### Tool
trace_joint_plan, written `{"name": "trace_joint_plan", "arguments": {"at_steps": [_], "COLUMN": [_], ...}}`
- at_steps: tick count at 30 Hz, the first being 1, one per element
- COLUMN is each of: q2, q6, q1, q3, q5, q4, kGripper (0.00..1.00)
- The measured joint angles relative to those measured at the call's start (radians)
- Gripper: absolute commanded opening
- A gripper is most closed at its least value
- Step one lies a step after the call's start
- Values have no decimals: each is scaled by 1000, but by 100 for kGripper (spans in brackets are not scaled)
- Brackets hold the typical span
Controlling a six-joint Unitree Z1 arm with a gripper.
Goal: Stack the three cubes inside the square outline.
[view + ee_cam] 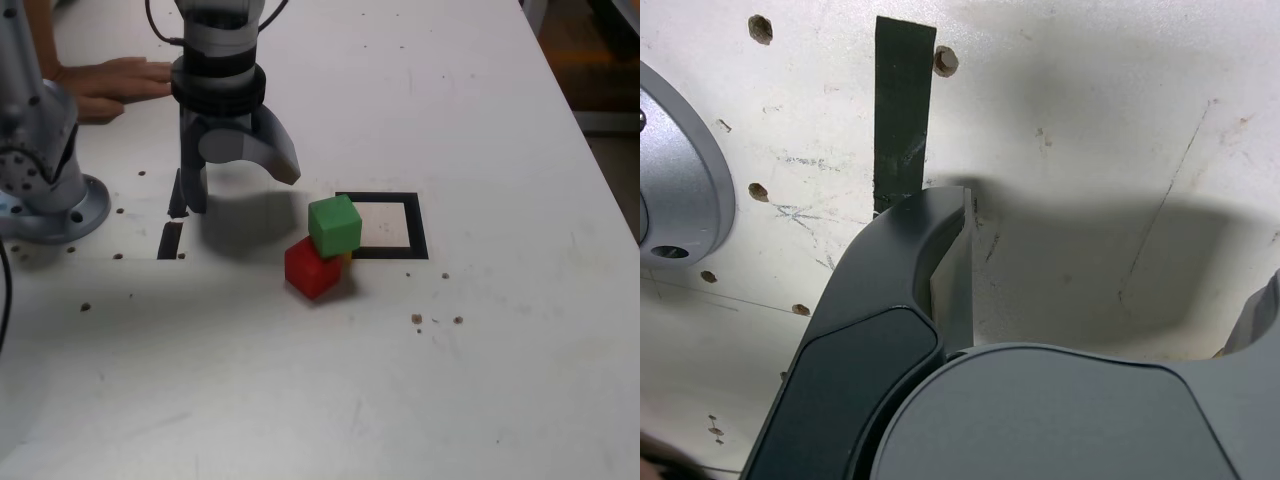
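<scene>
In the exterior view the green cube (334,225) sits on top of the yellow cube. Only a sliver of the yellow cube (346,258) shows behind the red cube. This pile stands at the near-left corner of the square outline (415,225), mostly outside it. My gripper (240,192) hangs open to the exterior view's left of the pile, apart from it, with nothing between its fingers. The wrist view shows the gripper (1100,290) wide open over bare table; one finger (940,270) is clear and no cube appears there.
A person's hand (110,85) rests on the table at the back left. The arm's base (50,190) stands at the left. Two short black strips (170,240) lie beneath the gripper, one seen as the strip (902,110). The table edge (590,140) runs along the right.
</scene>
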Motion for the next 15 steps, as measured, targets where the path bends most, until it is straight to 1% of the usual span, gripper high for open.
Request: {"name": "trace_joint_plan", "arguments": {"at_steps": [15], "q2": [-8], "q6": [0], "q1": [0], "q3": [3], "q5": [2], "q4": [11], "kGripper": [100]}}
